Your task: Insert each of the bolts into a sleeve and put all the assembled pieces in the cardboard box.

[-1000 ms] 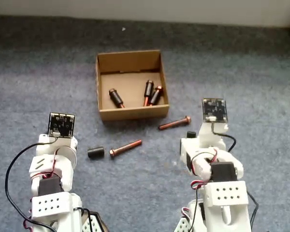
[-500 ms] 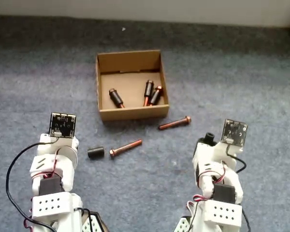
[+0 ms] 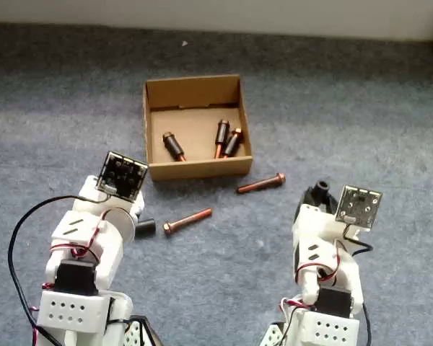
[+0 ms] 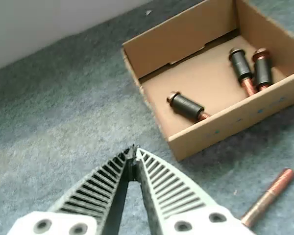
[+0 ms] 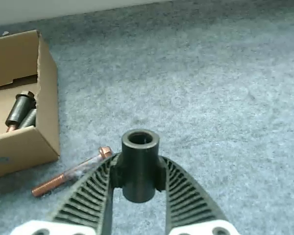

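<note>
Right wrist view: sleeve (image 5: 139, 176) clamped inside right gripper (image 5: 138, 164); left gripper (image 4: 133, 152) fully closed.

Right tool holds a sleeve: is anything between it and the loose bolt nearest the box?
Nothing visible does. Only bare carpet lies between the sleeve in the right tool and that bolt, which lies just outside the cardboard box's front wall.

No legible text, numbers or signs. The cardboard box (image 4: 235, 120) has a few faint bluish marks printed on its outer front wall, too small and blurred to read. The circuit boards (image 3: 123, 176) on the two arms' wrists show tiny markings in the high view, also unreadable.
</note>
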### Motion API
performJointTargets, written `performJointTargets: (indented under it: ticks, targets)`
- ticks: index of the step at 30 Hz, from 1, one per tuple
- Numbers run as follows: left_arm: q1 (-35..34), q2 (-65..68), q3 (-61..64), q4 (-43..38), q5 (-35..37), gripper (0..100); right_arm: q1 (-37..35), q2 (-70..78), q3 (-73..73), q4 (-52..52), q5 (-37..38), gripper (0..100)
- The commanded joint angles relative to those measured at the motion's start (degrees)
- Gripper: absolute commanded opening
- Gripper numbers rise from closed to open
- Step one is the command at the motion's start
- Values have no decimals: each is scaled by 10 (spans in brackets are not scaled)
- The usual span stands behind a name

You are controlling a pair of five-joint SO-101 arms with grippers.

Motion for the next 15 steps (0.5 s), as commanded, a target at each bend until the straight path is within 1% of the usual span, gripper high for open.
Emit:
performJointTargets:
  ticks: [1,3,6,9,13,15]
  targets:
    - [75,31,-87,29,-2,14,30,-15,53,-14,-6,5]
    - [103,86,-124,32,-2,15,41,-15,52,-14,-6,5]
    - [139,207,-187,32,-2,15,53,-15,51,-14,-9,5]
    - [173,342,-261,32,-2,24,69,-15,51,-14,-45,5]
    - [206,502,-363,33,-2,130,87,-15,51,-14,-47,5]
    - [223,569,-414,42,-2,148,90,-15,51,-14,-48,5]
